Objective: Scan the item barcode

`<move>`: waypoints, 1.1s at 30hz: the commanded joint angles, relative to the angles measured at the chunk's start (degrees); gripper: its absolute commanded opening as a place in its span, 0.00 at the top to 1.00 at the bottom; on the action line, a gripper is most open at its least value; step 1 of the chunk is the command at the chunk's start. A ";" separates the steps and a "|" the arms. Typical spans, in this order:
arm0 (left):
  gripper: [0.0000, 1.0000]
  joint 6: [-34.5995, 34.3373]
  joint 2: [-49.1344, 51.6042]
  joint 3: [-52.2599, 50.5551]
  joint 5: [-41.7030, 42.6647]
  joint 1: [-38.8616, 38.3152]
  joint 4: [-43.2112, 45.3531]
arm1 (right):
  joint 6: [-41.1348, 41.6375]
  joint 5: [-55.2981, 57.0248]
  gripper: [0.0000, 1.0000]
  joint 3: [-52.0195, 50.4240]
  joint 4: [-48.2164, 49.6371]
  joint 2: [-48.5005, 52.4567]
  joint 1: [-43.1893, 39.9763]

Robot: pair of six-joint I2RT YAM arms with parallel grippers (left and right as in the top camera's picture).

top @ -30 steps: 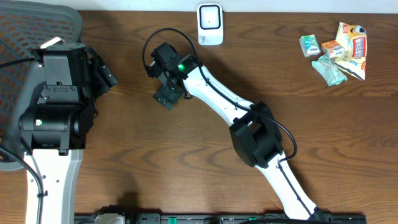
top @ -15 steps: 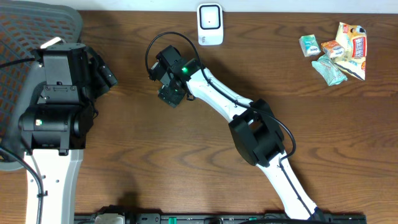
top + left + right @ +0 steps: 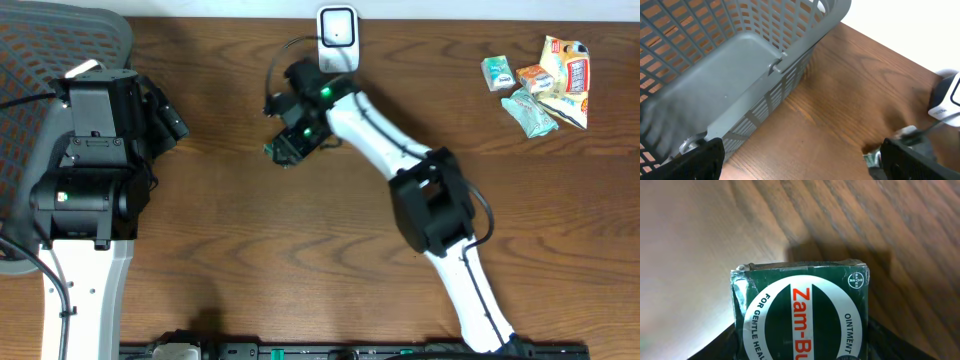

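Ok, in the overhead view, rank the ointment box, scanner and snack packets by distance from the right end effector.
1. Ointment box, gripped in the right end effector.
2. Scanner, just beyond, at the far edge.
3. Snack packets, far right corner.

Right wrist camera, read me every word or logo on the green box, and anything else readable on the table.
"Zam-Bu" in red, cut off by the frame edge, on the green box.
"FOR GENTLE HEAL", cut off, curving down its left side.
"OINTMENT" curving down its right side.
A round logo at the box's top right corner: letters too small to read.
The snack packets in the overhead view: print too small to read.
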 commanded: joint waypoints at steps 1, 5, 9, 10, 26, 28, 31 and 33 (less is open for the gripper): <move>0.02 -0.28 -0.39 0.74 -0.59 0.20 -0.07 | 0.87 -19.78 0.39 -0.02 -1.95 -2.23 -5.44; 0.02 -0.28 -0.39 0.74 -0.59 0.20 -0.07 | 0.83 -31.26 0.48 -3.08 -5.22 -1.86 -10.08; 0.02 -0.28 -0.39 0.74 -0.59 0.20 -0.07 | 0.85 -38.14 0.42 -11.41 -4.59 -1.86 -13.18; 0.02 -0.28 -0.39 0.74 -0.59 0.20 -0.07 | 0.85 -39.15 0.42 -12.39 -4.24 -1.86 -13.66; 0.02 -0.28 -0.39 0.74 -0.59 0.20 -0.07 | 2.80 -32.87 0.01 -15.72 -10.80 -5.27 -26.38; 0.02 -0.28 -0.39 0.74 -0.59 0.20 -0.04 | 2.82 -24.46 0.01 -15.72 -11.91 -8.11 -24.81; 0.03 -0.28 -0.39 0.74 -0.59 0.20 -0.07 | 4.20 -13.55 0.01 -15.72 -11.76 -13.49 -21.16; 0.02 -0.28 -0.39 0.74 -0.59 0.20 -0.07 | 10.05 2.34 0.01 -15.72 -10.49 -18.45 -16.09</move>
